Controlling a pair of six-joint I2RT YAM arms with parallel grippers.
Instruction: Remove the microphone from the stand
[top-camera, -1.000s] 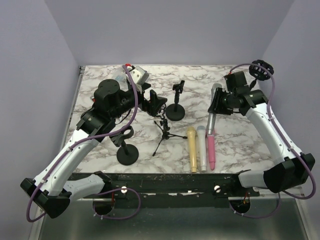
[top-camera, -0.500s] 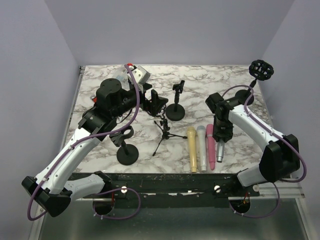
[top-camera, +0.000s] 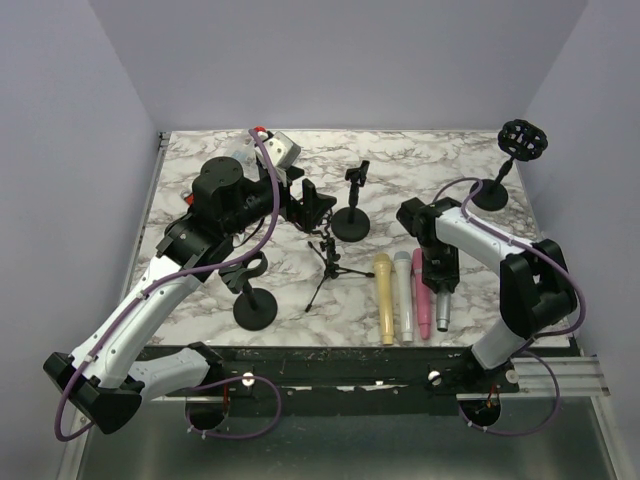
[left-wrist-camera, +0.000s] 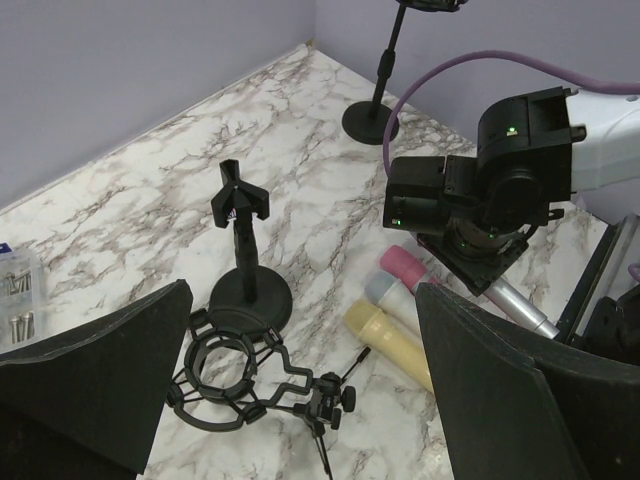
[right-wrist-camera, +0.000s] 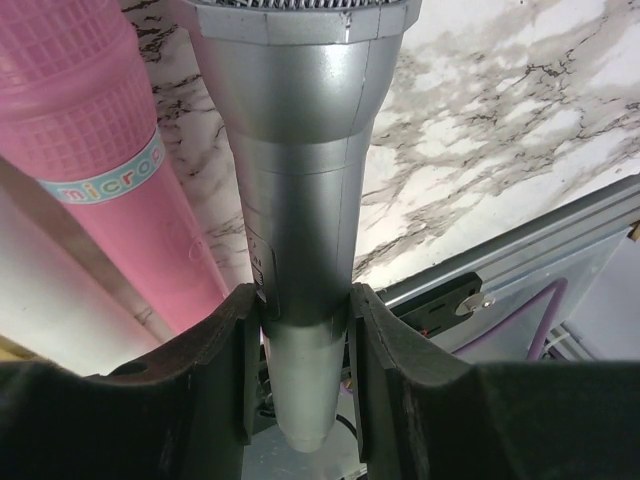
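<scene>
Status: the silver microphone (right-wrist-camera: 300, 150) is off its stand (top-camera: 523, 140); the cage mount at the far right corner of the table (top-camera: 420, 160) is empty. My right pincer (right-wrist-camera: 305, 310) is clenched on the mic's handle. The mic lies lengthwise near the near edge, right of centre. It's just beside the pink microphone (top-camera: 420, 300), at the right end of the row with the white microphone (top-camera: 403, 295) and yellow microphone (top-camera: 384, 298). Can't tell if it's resting on the marble or just above it. Removal looks done. What's left, I'd say: let go and back off.

Delta: a second ago I held the mic farther back, toward the far right corner. Half a second ago I was over the row. Now it's tucked closer to the pink one and my arm is folded tighter. Left pincer (left-wrist-camera: 300, 390) is unchanged: spread wide, empty, over the small stands (left-wrist-camera: 245, 250) left of centre.
</scene>
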